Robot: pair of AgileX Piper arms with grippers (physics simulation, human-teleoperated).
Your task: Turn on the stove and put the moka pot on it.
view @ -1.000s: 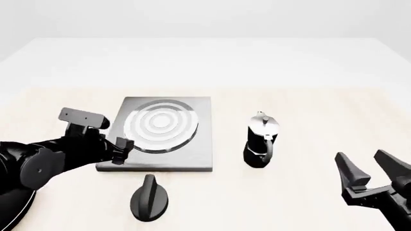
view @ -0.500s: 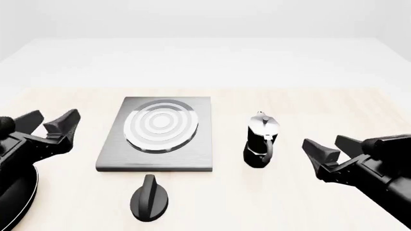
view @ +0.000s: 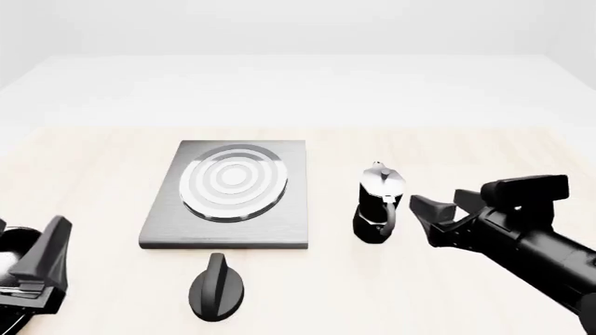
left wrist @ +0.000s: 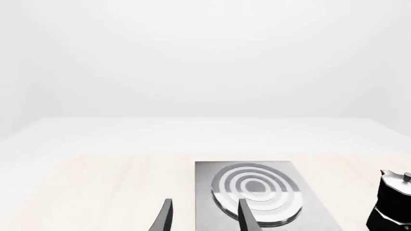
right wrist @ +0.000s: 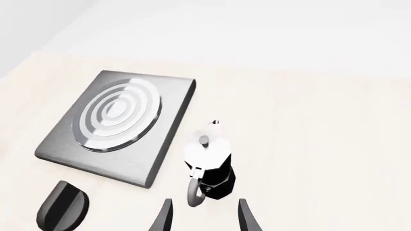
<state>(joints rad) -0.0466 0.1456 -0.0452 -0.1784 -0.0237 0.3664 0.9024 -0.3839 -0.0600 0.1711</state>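
Stove (view: 229, 195): lay flat mid-table, its black knob (view: 217, 288) apart on the near side.
Moka pot (view: 378, 204): stood upright on the table (view: 465, 150), just right of the stove.
Right gripper (view: 445, 211): fingers spread, empty, near the pot's right.
Left gripper (view: 42, 269): at the table's near-left corner, fingers parted, holding nothing.

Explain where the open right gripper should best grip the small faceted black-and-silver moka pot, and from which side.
Probably the black lower body of the moka pot, approached from its right, where the right gripper already faces it. The pot stands upright, and its handle points toward the table's near edge, leaving the faceted flanks bare.
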